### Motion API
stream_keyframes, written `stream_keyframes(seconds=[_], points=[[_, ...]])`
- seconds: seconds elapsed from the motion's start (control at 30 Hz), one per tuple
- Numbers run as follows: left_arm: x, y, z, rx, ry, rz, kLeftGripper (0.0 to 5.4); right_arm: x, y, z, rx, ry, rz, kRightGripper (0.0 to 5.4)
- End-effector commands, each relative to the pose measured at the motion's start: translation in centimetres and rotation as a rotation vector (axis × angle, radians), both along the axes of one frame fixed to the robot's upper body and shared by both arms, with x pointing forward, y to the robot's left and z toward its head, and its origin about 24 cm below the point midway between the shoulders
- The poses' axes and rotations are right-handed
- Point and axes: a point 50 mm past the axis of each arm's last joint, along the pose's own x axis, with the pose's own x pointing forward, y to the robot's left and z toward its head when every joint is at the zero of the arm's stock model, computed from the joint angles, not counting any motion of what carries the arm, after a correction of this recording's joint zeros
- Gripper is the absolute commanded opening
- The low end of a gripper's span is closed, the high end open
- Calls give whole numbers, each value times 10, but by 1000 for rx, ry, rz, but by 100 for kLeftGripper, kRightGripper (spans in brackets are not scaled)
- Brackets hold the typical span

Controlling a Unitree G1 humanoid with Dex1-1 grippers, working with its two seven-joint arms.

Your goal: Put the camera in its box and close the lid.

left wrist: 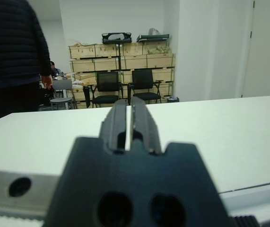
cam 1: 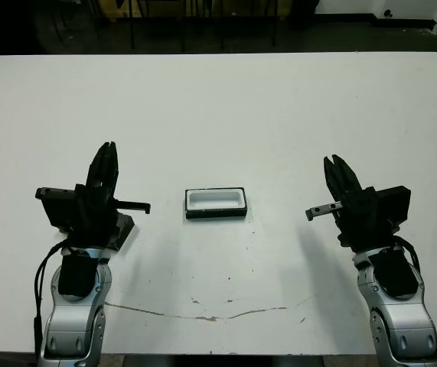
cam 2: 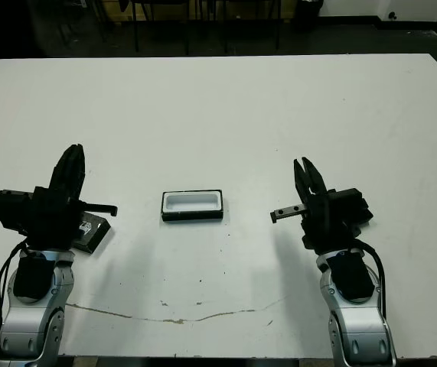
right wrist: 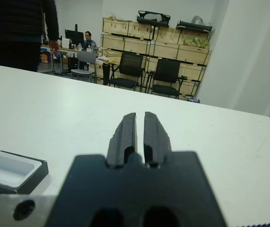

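Your box (cam 1: 216, 203) sits open at mid-counter (cam 1: 218, 107), white lining up, nothing in it. The lid (cam 2: 88, 232) lies flat under your left gripper (cam 1: 108, 153); the camera can't be made out. Both grippers, left and right (cam 1: 335, 166), hover with fingers clenched, holding nothing. A thin crack marks the counter's near edge. Beyond: crates, 2 black chairs (right wrist: 144, 72), a person (right wrist: 21, 28) standing.

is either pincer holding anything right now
No. Both the left pincer and right pincer are shut on nothing, raised above the table.
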Motion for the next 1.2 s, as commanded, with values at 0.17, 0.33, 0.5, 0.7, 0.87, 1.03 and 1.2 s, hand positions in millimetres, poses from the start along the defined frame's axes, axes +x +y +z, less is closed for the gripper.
stream_keyframes(seconds=[0.17,0.33,0.5,0.7,0.87,1.03,1.2], points=[[0,0,-7,12,39,4,1,1,-2,-3,2,34,-12,0],[-1,-2,-8,6,42,-3,1,0,-4,-3,-20,33,-12,0],[-2,-1,-8,9,41,6,1,4,-18,10,-20,-6,9,0],[-3,1,-8,9,40,6,1,9,-67,56,-130,-68,9,0],[-2,2,-7,10,28,3,1,12,-116,94,-225,-57,-27,0],[-2,0,-6,12,34,4,1,13,-152,112,-335,12,-21,0],[-1,1,-6,6,30,1,1,14,-174,104,-464,141,59,0]])
